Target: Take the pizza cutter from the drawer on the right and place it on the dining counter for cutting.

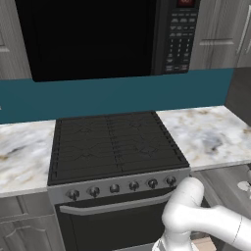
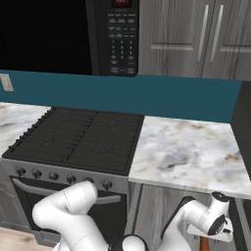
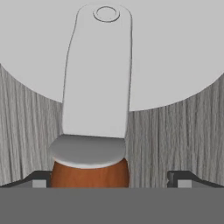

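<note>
Spread open, our gripper point(image 3: 111, 183) is hanging low inside the drawer point(image 3: 175, 140) as we are straddling the pizza cutter point(image 3: 97, 87), whose reddish handle sits between the fingertips point(image 3: 183, 180), nearer one, its long axis running straight ahead to the wheel.

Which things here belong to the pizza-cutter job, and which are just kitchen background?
Job:
- pizza cutter, wheel and reddish-brown handle close before the gripper
- drawer, its grey floor under the cutter

Background:
- stove
- microwave
- marble worktop
- upper cabinets
</note>
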You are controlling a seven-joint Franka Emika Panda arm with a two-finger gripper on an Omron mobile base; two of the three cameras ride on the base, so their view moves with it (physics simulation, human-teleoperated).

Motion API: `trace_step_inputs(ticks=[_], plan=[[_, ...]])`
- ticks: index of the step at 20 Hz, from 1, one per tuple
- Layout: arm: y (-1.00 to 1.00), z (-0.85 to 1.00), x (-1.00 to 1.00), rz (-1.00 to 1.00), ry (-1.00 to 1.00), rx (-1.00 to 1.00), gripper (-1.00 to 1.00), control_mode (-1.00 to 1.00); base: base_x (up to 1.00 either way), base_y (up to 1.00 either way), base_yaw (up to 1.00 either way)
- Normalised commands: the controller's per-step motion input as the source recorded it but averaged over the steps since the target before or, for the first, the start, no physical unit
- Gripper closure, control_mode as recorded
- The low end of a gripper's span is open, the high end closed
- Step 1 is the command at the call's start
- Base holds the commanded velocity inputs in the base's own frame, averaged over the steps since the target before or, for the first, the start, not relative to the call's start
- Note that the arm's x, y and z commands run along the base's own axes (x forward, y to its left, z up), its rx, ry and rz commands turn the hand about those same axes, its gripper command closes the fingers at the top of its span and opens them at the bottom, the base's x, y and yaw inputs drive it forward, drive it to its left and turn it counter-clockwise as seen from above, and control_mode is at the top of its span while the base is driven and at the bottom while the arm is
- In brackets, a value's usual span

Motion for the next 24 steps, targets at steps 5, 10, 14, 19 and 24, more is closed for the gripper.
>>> trace_step_inputs(ticks=[5, 10, 14, 19, 24], plan=[[0.0, 0.0, 0.0, 0.0, 0.0, 0.0, 1.0, -1.0, 0.0, 0.0, 0.0], [0.0, 0.0, 0.0, 0.0, 0.0, 0.0, 1.0, -1.0, 0.0, 0.0, 0.0], [0.0, 0.0, 0.0, 0.0, 0.0, 0.0, 1.0, -1.0, 0.0, 0.0, 0.0], [0.0, 0.0, 0.0, 0.0, 0.0, 0.0, 1.0, -1.0, 0.0, 0.0, 0.0], [-0.02, 0.1, -0.25, -0.04, 0.0, 0.0, 1.0, -1.0, 0.0, 0.0, 0.0]])
